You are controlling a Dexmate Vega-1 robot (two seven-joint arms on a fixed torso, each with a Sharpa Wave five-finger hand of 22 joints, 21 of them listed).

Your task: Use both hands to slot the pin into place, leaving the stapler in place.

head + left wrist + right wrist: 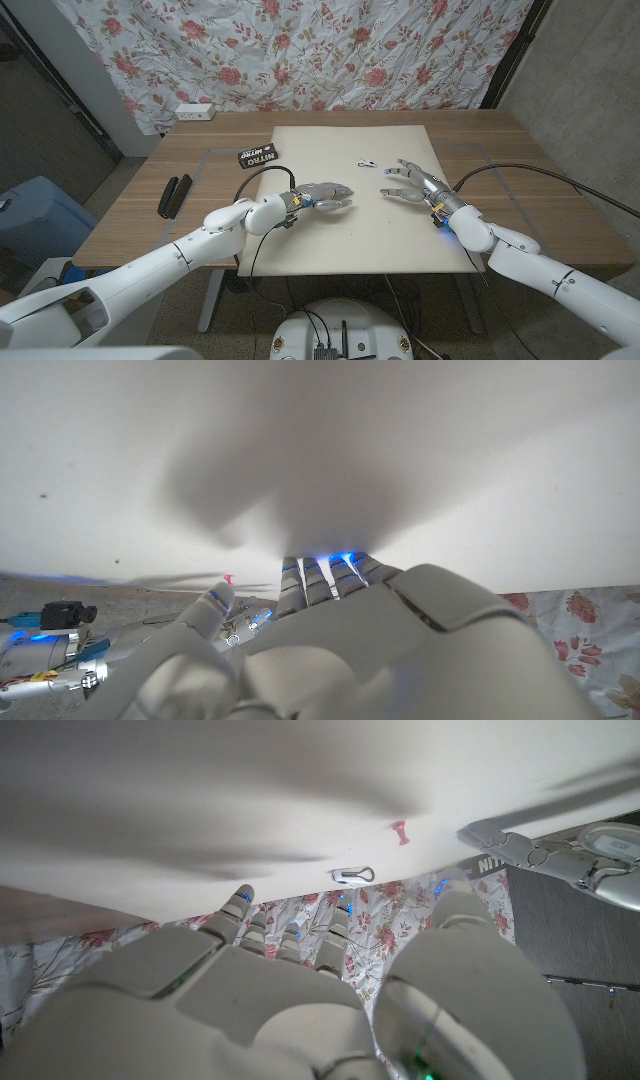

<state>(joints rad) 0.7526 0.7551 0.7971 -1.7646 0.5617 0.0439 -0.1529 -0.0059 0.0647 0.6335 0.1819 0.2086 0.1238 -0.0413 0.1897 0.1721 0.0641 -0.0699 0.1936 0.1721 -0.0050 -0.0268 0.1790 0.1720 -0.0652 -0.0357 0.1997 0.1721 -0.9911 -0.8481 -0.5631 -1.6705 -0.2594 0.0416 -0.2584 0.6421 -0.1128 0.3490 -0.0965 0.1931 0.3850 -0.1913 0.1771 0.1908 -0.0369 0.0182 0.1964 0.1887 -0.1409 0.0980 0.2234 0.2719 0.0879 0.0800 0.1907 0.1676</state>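
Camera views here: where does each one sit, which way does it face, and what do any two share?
Head view: on the robot's head, looking down over the cream mat, both arms, left hand and right hand.
Left wrist view: behind the left hand, facing the mat.
Right wrist view: behind the right hand, facing the mat.
Shared: the right wrist view and head view both show the white clip.

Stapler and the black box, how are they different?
The stapler is long and thin; the box is short and blocky. The box bears white letters; the stapler looks plain. The stapler lies on bare wood; the box sits at the mat's edge. Both are black.
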